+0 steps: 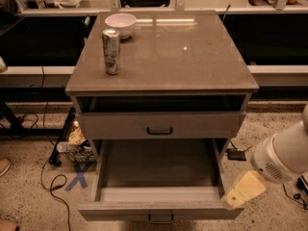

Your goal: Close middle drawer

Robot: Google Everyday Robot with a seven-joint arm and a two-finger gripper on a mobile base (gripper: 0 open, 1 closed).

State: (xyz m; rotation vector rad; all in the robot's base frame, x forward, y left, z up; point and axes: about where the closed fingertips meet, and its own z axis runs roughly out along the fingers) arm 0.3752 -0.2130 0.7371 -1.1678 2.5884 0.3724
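Below the upper drawer [159, 125] of the grey cabinet [163, 57], pulled far out toward the camera: the middle drawer [159, 177], with its dark bar handle [160, 219] at the lower edge of view. Nothing done yet of the closing, judging from this (the whole travel back into the cabinet is left). At the cabinet's right front, just beside the drawer's right front corner and perhaps touching it: the gripper [243, 189], hanging from the white arm [284, 155]. Not possible to tell if spread or pressed together. Left to do: press on the front panel and push straight in until flush with the cabinet face. On the cabinet top, well apart from all this, a can [111, 51] and a white bowl [120, 22].
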